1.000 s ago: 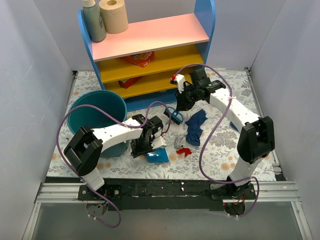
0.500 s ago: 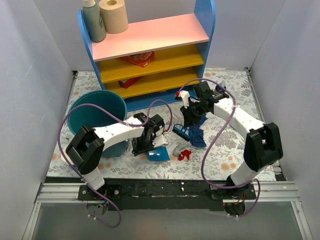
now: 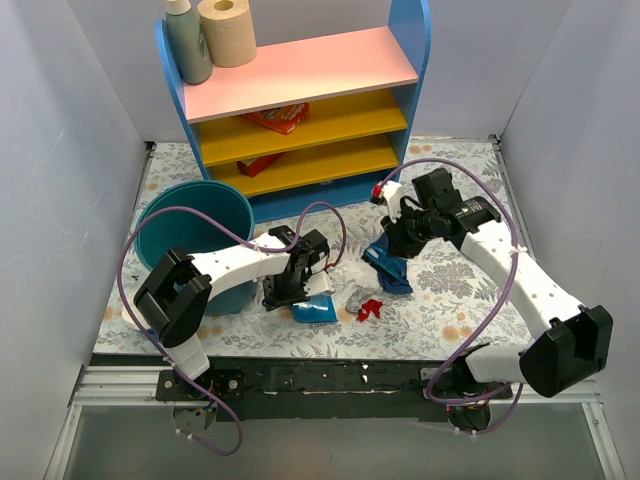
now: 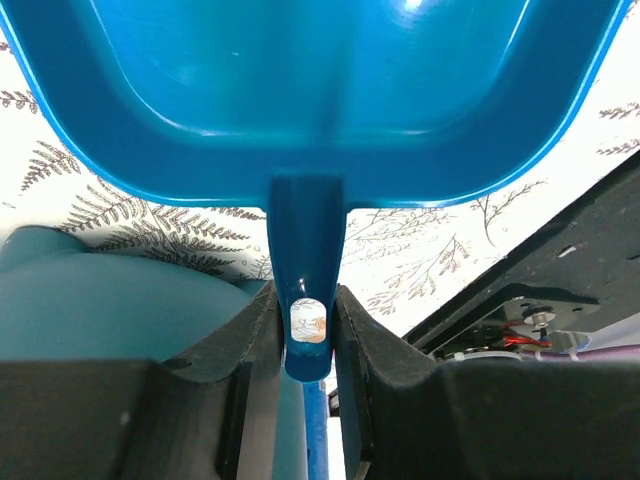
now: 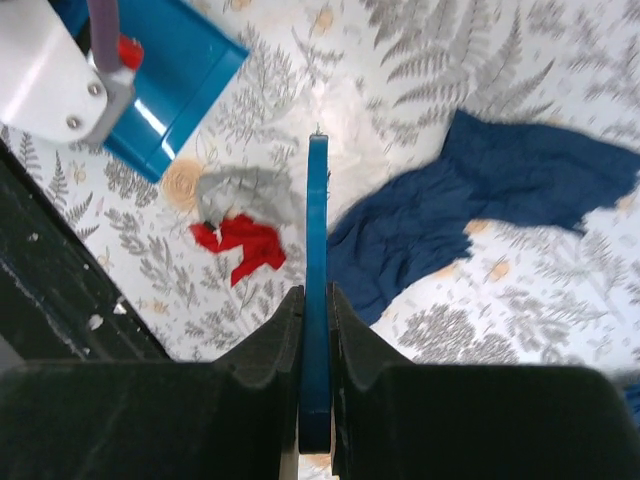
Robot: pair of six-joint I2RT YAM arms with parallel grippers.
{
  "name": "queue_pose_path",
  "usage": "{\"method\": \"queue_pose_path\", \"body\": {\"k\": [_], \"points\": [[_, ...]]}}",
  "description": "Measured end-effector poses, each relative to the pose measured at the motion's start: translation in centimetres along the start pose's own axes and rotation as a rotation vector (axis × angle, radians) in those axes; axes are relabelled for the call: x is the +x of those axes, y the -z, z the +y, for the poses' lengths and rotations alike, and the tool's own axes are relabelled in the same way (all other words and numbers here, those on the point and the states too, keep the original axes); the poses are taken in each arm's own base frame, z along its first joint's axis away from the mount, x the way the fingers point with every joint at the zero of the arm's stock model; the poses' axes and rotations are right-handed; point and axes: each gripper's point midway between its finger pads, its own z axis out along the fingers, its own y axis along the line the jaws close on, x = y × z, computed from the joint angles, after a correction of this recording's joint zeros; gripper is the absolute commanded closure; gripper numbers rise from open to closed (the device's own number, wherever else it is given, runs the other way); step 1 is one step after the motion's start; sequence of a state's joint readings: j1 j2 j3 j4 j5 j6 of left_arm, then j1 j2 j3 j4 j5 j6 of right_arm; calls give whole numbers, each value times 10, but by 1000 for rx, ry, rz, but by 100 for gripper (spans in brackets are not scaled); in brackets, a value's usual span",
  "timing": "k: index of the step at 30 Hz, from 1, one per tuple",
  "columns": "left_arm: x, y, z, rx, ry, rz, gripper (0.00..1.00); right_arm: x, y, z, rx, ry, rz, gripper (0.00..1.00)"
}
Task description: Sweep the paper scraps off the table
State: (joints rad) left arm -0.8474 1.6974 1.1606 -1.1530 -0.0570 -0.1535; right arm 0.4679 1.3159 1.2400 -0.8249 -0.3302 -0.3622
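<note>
My left gripper (image 3: 288, 287) is shut on the handle (image 4: 308, 260) of the blue dustpan (image 3: 316, 310), which rests on the fern-printed table (image 3: 450, 300); its pan (image 4: 310, 90) fills the left wrist view. My right gripper (image 3: 402, 236) is shut on the blue hand brush (image 3: 380, 257), whose handle (image 5: 317, 250) I see edge-on. A grey scrap (image 3: 355, 297) and a red scrap (image 3: 370, 308) lie just right of the dustpan mouth. A dark blue paper (image 3: 398, 280) lies under the brush. In the right wrist view the red scrap (image 5: 240, 245) and grey scrap (image 5: 240, 190) lie left of the brush and the dark blue paper (image 5: 480, 190) right of it.
A teal bin (image 3: 190, 225) stands at the left beside my left arm. The pink, yellow and blue shelf unit (image 3: 300, 110) stands at the back. A black rail (image 3: 320, 375) runs along the table's front edge. Grey walls close both sides.
My right gripper has carried the brush right and toward the front, over the dark blue paper. The grey and red scraps shifted slightly. My left gripper and the dustpan stayed almost still.
</note>
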Motion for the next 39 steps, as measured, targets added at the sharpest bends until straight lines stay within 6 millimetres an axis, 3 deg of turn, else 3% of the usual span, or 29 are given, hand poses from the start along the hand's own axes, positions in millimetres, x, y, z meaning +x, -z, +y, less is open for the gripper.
{"method": "queue_pose_path", "body": {"k": [5,9,20,27,32,36,39], "points": [[2,5,2,-1,-27,11,100,41,-5,14,-27,-90,98,99],[0,5,0,-2,-25,12,100,57,-15,20,-42,-171,126,99],[-12,-9,-13,2,-10,54,100,34,-63,25,-145,-414,64,99],[-44,-12,-5,-2,15,25,100,11,-75,40,-313,-515,17,99],[-56,-6,-1,-14,37,-14,100,3,-63,16,-322,-592,-51,99],[-52,-7,-2,-11,42,1,100,4,-50,-18,-221,-610,-91,99],[-43,-9,-6,-4,46,23,100,-8,-41,-39,-127,-557,-125,99]]}}
